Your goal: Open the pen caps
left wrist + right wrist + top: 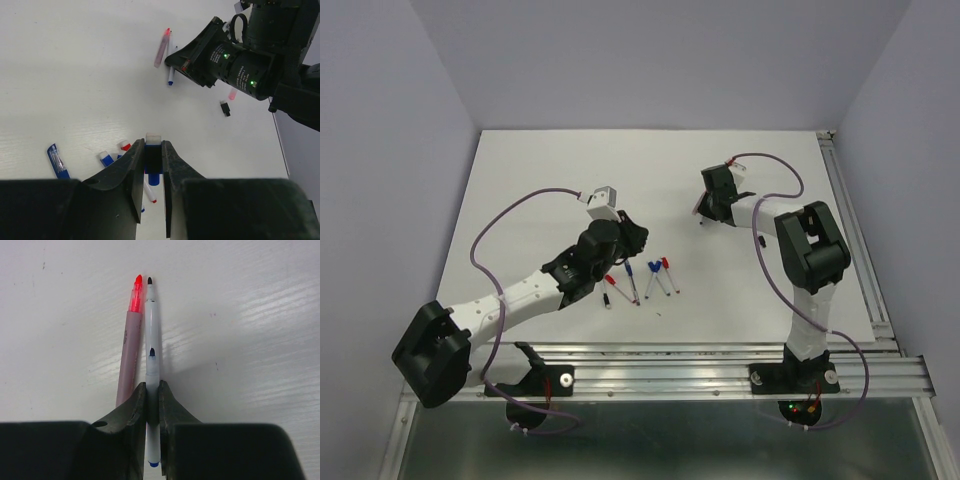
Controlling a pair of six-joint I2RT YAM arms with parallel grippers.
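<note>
HANDS FULL: At the bottom of the left wrist view, the left gripper (pixel 153 157) has its jaws grasping a pen cap (pixel 153 138), pale at its far end and blue nearer the camera. A blue cap (pixel 106 159) and a red cap (pixel 125 146) peek out just beside the left jaw on the white surface (pixel 75 75). Farther up, right of centre, a black cap (pixel 225 108) and a blurred pink cap (pixel 232 94) lie loose near the right arm (pixel 260 60). In the right wrist view, the right gripper (pixel 152 390) has its jaws clenched on a white pen (pixel 151 330), dark tip bare. A pink pen (pixel 131 340), also uncapped, lies just beside it.
</note>
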